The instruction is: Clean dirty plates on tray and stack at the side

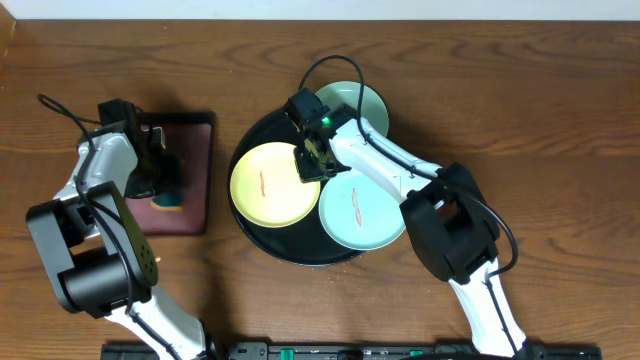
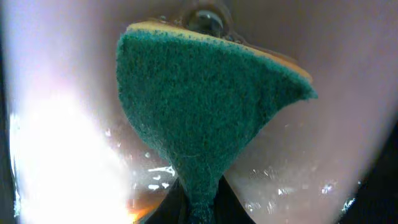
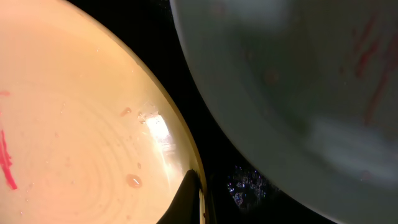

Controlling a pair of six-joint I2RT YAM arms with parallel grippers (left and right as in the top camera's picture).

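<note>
The black round tray [image 1: 290,250] holds a pale yellow plate [image 1: 272,185] on its left and a light blue plate [image 1: 362,212] on its right, each with a red smear. A mint plate [image 1: 365,103] lies at the tray's far edge, partly under the right arm. My right gripper [image 1: 310,162] is at the yellow plate's right rim. In the right wrist view one finger [image 3: 196,199] lies over the rim of the yellow plate [image 3: 74,137], shut on it, with the mint plate beside. My left gripper [image 1: 160,185] is shut on a green sponge [image 2: 199,106].
A rectangular maroon tray [image 1: 197,165] with a black rim sits at the left, under the left gripper and the sponge [image 1: 168,203]. Bare brown wood table [image 1: 560,120] lies to the right of and behind the round tray.
</note>
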